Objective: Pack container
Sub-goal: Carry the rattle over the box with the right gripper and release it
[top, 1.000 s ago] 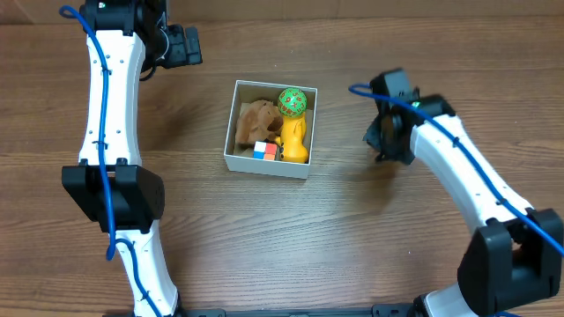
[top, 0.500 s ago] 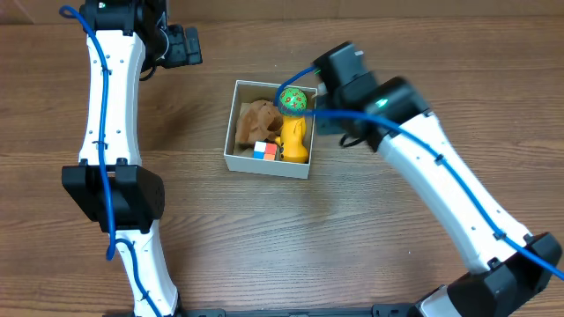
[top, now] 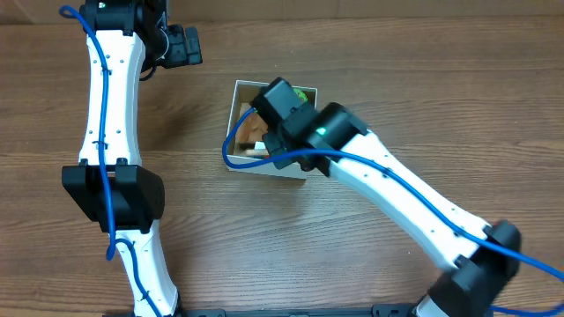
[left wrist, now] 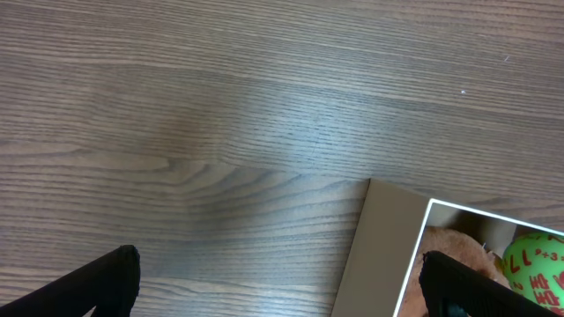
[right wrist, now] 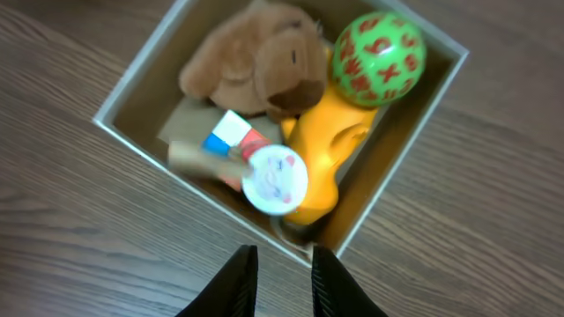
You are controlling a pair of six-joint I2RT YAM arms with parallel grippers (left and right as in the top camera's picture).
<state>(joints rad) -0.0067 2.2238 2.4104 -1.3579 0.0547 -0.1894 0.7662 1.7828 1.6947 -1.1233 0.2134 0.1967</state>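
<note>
The container (right wrist: pixel 141 79) is a small square box with low white walls and a brown inside. It holds a brown plush toy (right wrist: pixel 256 62), a green ball with red marks (right wrist: pixel 379 55), a yellow toy (right wrist: pixel 326 150), a red-white-blue cube (right wrist: pixel 231 136) and a blurred tan piece with a round white face (right wrist: pixel 275 179). My right gripper (right wrist: pixel 278 282) hovers over the box's near wall, jaws slightly apart and empty. In the overhead view the right arm (top: pixel 304 132) covers most of the container (top: pixel 235 106). My left gripper (left wrist: pixel 282 295) is wide open and empty beside the container's corner (left wrist: pixel 379 255).
The left arm (top: pixel 110 97) runs along the table's left side, and its gripper (top: pixel 181 46) is at the far left back. The right arm crosses from the front right corner to the box. Bare wooden table (top: pixel 370 62) surrounds the box.
My right arm swung left from the table at the right of the box to over the box. The tan piece with the white face now lies inside. The left arm has not moved.
</note>
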